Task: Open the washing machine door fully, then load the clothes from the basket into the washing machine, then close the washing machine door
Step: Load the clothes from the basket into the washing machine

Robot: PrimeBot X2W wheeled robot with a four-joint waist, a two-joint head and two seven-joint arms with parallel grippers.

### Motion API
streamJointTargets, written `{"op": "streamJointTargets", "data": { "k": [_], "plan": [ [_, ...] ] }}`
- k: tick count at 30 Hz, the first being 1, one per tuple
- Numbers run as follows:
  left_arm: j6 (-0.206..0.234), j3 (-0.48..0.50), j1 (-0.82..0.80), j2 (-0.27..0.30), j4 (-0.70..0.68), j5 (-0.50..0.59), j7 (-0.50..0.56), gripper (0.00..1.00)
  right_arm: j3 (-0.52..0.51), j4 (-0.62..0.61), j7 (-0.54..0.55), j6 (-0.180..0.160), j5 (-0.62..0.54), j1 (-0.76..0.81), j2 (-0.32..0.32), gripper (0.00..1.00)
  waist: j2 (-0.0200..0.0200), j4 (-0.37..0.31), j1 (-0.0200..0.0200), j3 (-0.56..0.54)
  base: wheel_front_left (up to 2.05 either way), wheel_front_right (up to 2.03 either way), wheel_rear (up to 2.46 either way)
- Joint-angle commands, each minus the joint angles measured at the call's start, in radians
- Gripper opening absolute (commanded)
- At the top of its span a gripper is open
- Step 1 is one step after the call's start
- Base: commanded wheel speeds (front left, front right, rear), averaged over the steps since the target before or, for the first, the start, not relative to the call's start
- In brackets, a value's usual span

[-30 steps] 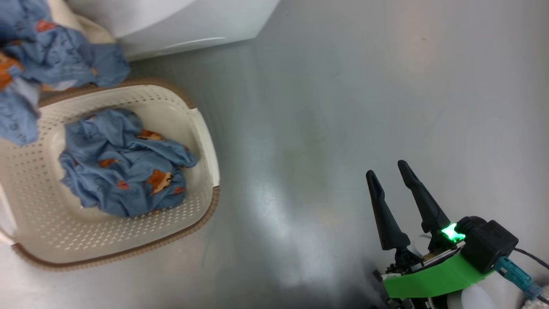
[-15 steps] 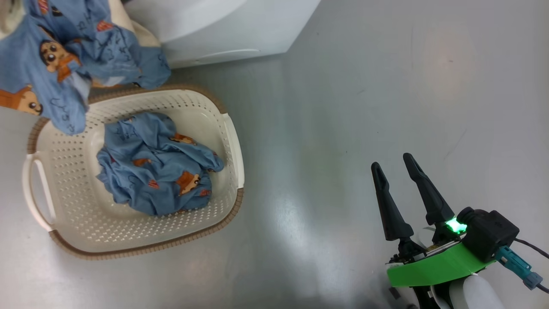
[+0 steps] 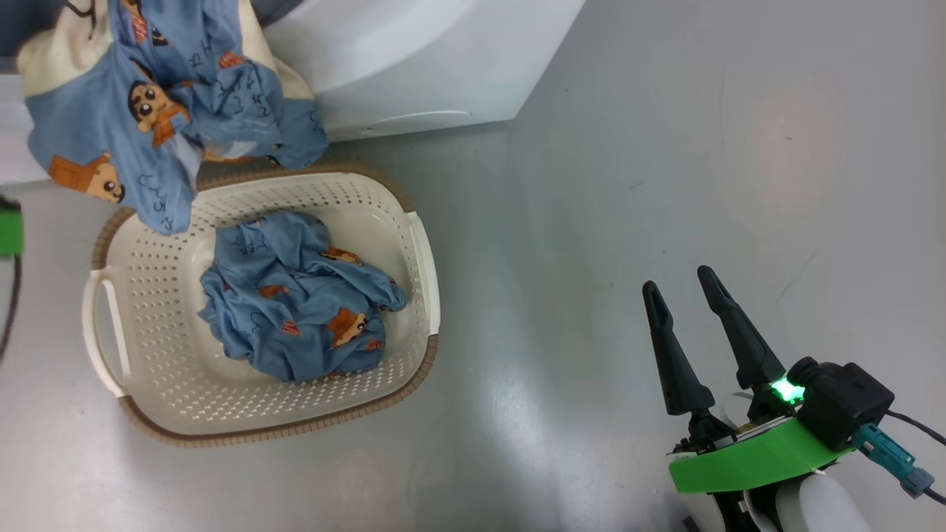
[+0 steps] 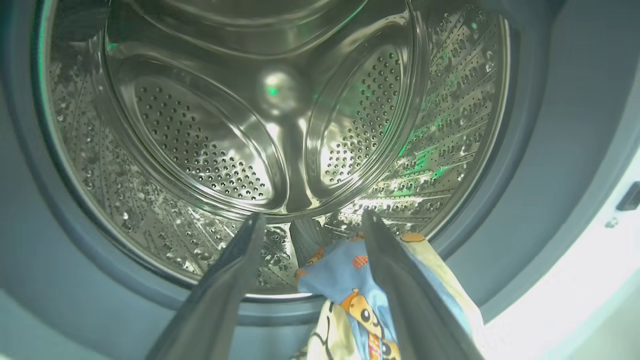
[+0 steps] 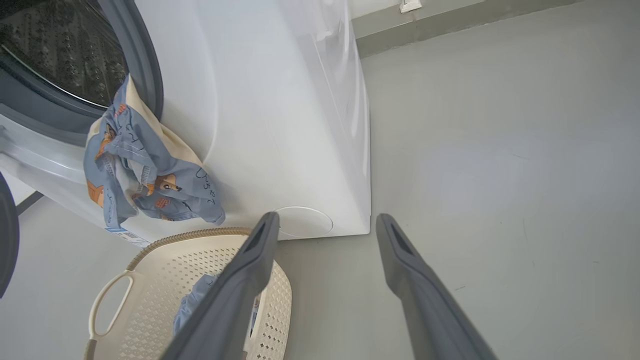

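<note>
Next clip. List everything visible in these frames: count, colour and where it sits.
white front-loading washing machine: one, white, behind the basket
perforated steel drum: one, silver, inside the machine
grey rubber ring: one, grey, around the drum mouth
round white flap: one, white, low on the machine's front
light-blue cartoon-print garments: two, blue with orange figures; one draped over the ring's lower lip, hanging down the front; the other bunched in the basket
cream perforated plastic basket: one, cream with brown rim, on the floor
grey floor: one, glossy grey
left gripper: dark fingers, open, at the drum mouth
right gripper: dark fingers, open, over the floor
</note>
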Motion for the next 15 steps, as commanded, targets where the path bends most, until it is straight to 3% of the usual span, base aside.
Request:
{"op": "streamJointTargets", "data": {
  "k": [1, 15],
  "plan": [
    [0.002, 0.054, 0.043, 0.041, -0.034, 0.012, -0.005, 1.0, 0.021, -0.016, -0.005, 0.002, -0.009, 0.011, -0.001, 1.0, 0.0, 0.005, 0.0, -0.005, 0.0, 0.0, 0.0],
    [0.002, 0.134, 0.289, -0.05, -0.102, 0.033, -0.005, 1.0, 0.036, -0.004, -0.005, 0.002, -0.022, -0.004, -0.001, 1.0, 0.0, 0.02, 0.0, -0.015, 0.0, 0.0, 0.0]
  ]
}}
